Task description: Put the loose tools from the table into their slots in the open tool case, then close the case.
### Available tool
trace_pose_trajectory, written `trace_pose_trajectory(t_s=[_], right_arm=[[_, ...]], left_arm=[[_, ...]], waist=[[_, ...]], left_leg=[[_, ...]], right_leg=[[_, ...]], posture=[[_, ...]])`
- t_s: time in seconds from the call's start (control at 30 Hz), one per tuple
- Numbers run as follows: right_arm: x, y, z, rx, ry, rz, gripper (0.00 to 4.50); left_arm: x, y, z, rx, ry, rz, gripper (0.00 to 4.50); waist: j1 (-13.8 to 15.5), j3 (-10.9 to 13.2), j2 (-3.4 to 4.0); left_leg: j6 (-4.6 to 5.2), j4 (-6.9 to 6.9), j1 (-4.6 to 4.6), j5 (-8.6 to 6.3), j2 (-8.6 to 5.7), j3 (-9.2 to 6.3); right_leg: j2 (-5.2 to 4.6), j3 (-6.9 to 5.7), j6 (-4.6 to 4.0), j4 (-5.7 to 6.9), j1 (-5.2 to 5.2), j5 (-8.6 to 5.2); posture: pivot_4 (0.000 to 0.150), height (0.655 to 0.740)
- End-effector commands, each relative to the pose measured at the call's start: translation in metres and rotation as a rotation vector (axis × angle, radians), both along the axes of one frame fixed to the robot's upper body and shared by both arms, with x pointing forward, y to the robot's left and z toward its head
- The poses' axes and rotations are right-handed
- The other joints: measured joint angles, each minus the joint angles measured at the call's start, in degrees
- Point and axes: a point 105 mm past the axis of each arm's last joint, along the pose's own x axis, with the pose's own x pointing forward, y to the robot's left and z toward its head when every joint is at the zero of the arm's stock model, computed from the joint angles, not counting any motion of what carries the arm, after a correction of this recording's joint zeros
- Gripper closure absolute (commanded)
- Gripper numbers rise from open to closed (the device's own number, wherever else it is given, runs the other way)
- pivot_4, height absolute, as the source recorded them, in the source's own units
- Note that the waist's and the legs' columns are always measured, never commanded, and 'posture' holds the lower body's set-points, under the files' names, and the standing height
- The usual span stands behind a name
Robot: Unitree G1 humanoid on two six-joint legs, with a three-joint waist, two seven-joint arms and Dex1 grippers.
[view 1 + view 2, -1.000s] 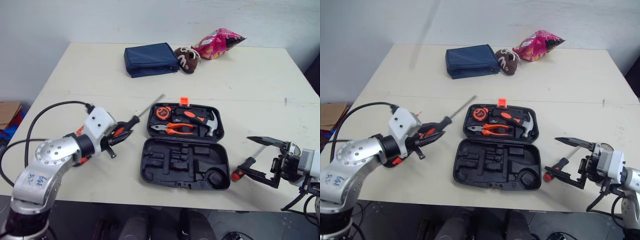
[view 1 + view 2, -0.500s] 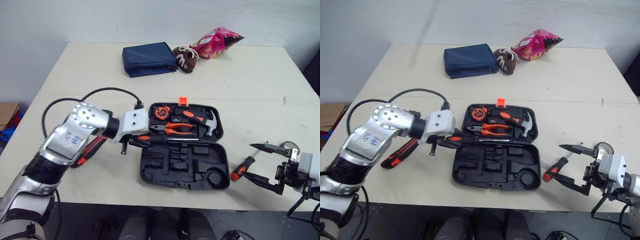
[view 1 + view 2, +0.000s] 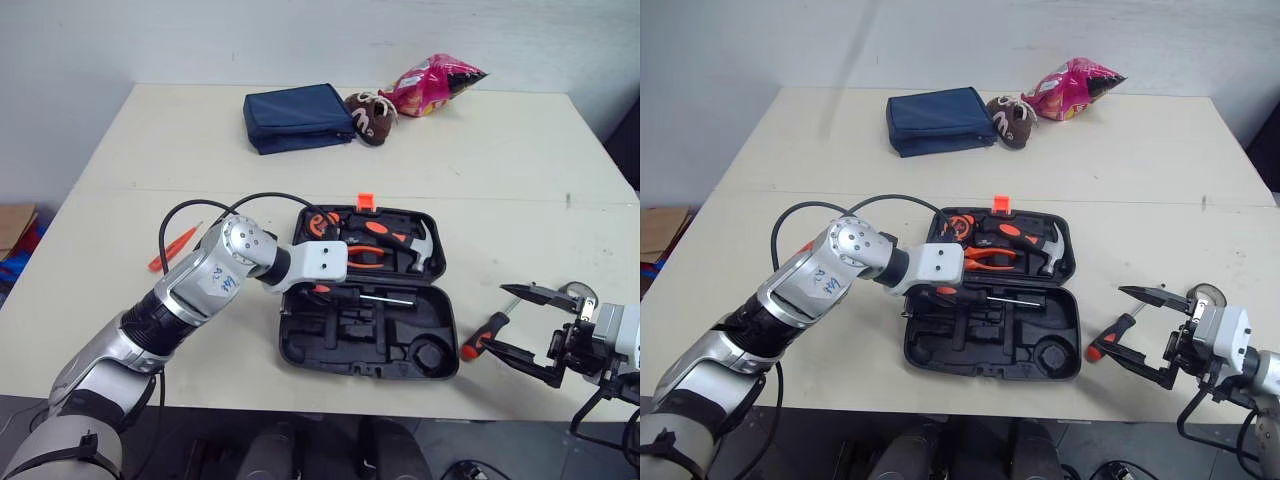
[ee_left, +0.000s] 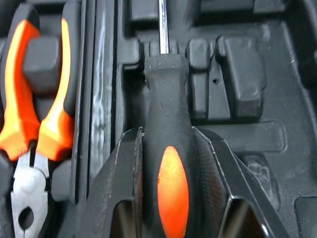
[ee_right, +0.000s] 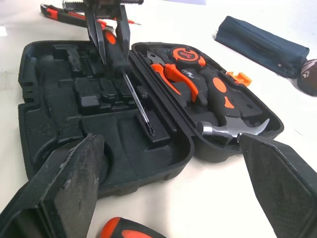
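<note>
Now the left pincer [image 4: 166, 134], clamped on the black-and-orange screwdriver [image 4: 168, 89], has brought it over the lower tray of the tool case [image 3: 295, 345], with the shaft lying along a moulded channel. Seating and release look like the next step. 1 second before, it held that tool out at 9 o'clock of the case. The right pincer [image 3: 495, 316] stands spread wide at 4 o'clock, with a second screwdriver [image 3: 488, 334] on the desk [image 3: 150, 150] between its fingers.

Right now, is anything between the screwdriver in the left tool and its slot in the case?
Nothing visible. The left tool holds the screwdriver over bare moulded slots in the case; the pliers lie aside in the other half.
</note>
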Motion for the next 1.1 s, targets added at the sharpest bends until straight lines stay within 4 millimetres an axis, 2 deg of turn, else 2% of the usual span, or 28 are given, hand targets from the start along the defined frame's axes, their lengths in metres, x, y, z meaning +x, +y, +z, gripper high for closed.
trace_pose_trajectory(t_s=[0.03,0.33,0.63,0.7,0.8,0.9,1.07,1.1], right_arm=[[-0.001,0.009,0.010,0.005,-0.034,0.020,0.00],[0.002,0.016,0.014,0.015,-0.032,0.027,0.00],[0.004,0.022,0.018,0.018,-0.031,0.035,0.00],[0.003,0.024,0.019,0.022,-0.032,0.042,0.00],[0.002,0.027,0.019,0.023,-0.028,0.047,0.00],[0.002,0.032,0.024,0.034,-0.036,0.053,0.00],[0.003,0.036,0.026,0.037,-0.036,0.062,0.00],[0.004,0.036,0.026,0.037,-0.036,0.061,0.00]], left_arm=[[0.007,-0.003,0.004,0.002,-0.056,0.024,3.70],[0.007,-0.002,0.001,0.017,-0.073,0.015,3.70],[0.004,-0.009,-0.005,0.010,-0.082,-0.001,3.70],[0.005,-0.016,0.005,-0.041,-0.129,-0.015,2.64],[-0.006,-0.028,0.022,-0.144,-0.129,-0.083,1.58],[-0.016,-0.028,0.027,-0.183,-0.102,-0.139,1.58],[-0.011,-0.024,0.036,-0.304,-0.162,-0.157,1.58],[-0.010,-0.026,0.044,-0.386,-0.180,-0.162,1.83]], waist=[[0.01,0.00,0.00],[0.05,0.00,0.00],[0.11,0.00,0.00],[0.16,0.00,0.00],[0.21,0.00,0.00],[0.07,0.00,0.00],[0.03,-0.01,0.01],[0.02,0.00,0.01]], left_leg=[[0.00,0.03,0.00,0.00,0.00,0.00],[0.00,0.09,-0.01,0.00,0.00,-0.03],[0.00,0.14,-0.03,0.00,0.00,-0.04],[0.00,0.15,-0.03,0.00,0.00,-0.04],[0.01,0.24,-0.09,0.00,0.00,-0.09],[0.01,0.29,-0.15,-0.01,0.01,-0.15],[0.01,0.34,-0.13,-0.01,0.01,-0.16],[0.01,0.34,-0.13,-0.01,0.01,-0.15]], right_leg=[[-0.01,0.01,0.00,0.02,0.00,0.00],[-0.01,0.01,0.00,0.06,0.01,0.00],[-0.02,-0.01,0.00,0.08,0.01,0.00],[-0.02,0.00,0.00,0.09,0.01,0.00],[-0.04,-0.03,0.00,0.11,0.01,0.00],[-0.04,-0.06,0.00,0.13,-0.01,0.00],[-0.04,-0.07,0.00,0.19,0.00,0.00],[-0.04,-0.07,0.00,0.19,0.00,0.00]], posture=[[0.150,0.7400],[0.150,0.7400],[0.150,0.7400],[0.150,0.7400],[0.150,0.7400],[0.150,0.7400],[0.150,0.7400],[0.150,0.7400]])
